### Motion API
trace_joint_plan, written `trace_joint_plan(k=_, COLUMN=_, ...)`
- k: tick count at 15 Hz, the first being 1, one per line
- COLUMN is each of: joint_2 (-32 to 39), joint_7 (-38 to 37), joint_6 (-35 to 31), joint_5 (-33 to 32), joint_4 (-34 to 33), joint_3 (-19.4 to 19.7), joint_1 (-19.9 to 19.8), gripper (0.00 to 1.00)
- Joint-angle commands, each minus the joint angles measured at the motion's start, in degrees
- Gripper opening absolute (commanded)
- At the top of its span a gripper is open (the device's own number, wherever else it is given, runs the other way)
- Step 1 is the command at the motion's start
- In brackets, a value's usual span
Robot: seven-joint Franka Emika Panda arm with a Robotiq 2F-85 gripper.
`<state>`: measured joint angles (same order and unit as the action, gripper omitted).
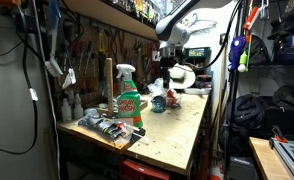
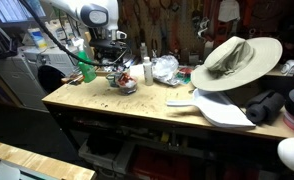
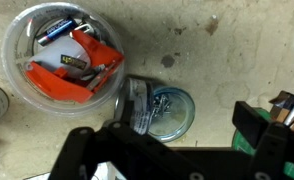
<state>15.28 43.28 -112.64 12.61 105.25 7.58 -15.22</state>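
Dim workshop light; the worktop (image 2: 137, 105) is evenly lit from above with soft shadows. The wrist view is blurred, its foreground dark.

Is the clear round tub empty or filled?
Not empty: the clear tub holds an orange plastic piece and a blue battery-like cylinder.

small round tin (image 3: 162, 112) | blue-tinted, screws inside | upright | just beside clear bowl (image 3: 27, 85) holding orange parts
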Motion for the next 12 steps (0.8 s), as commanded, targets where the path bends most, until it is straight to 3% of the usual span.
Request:
trace_joint_plan(k=1, joint_2=0.1, joint_7=-0.4, joint_6=-0.5, joint_5=0.3, joint_4=0.3, joint_3=-0.3, joint_1=-0.3, gripper=1.00)
trace_joint_plan(k=4, joint_2=0.0, joint_7=-0.6, joint_6=-0.6, joint_5=0.6, joint_4=0.4, joint_3=-0.2, joint_1=-0.4, gripper=1.00)
trace_joint_plan(k=12, joint_2=1.7, joint_7=-9.0, joint_6=-12.0, joint_5=0.9, joint_4=1.5, joint_3=-0.9, joint_1=0.4, gripper=1.00)
